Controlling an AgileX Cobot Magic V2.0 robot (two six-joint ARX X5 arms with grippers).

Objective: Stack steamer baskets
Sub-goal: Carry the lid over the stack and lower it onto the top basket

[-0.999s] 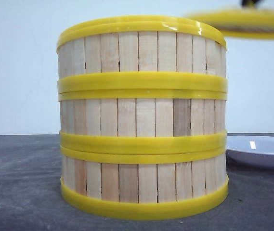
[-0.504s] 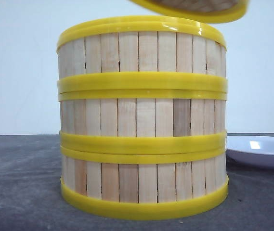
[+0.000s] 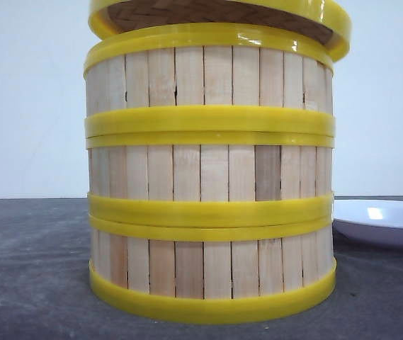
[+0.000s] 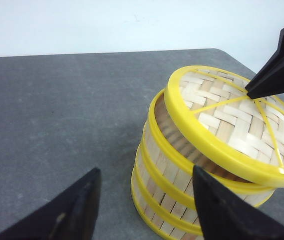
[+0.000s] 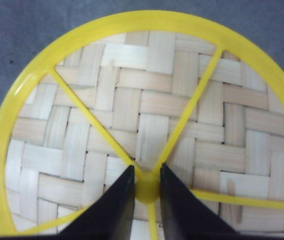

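Three steamer baskets (image 3: 208, 177) stand stacked in one column on the dark table, also seen as the stack (image 4: 181, 185) in the left wrist view. A woven bamboo lid (image 4: 231, 125) with a yellow rim hangs tilted just above the top basket, its rim (image 3: 215, 10) at the top of the front view. My right gripper (image 5: 147, 187) is shut on the lid's yellow knob (image 5: 147, 189); its black finger (image 4: 276, 70) shows over the lid. My left gripper (image 4: 144, 187) is open beside the stack, holding nothing.
A white plate (image 3: 382, 219) lies on the table to the right of the stack. The grey table (image 4: 67, 110) stretches out left of the stack, with its rounded far corner near the white wall.
The lid has come in from the upper right and now hangs over the stack, lower and centred above the top basket. The stack and plate have not moved.
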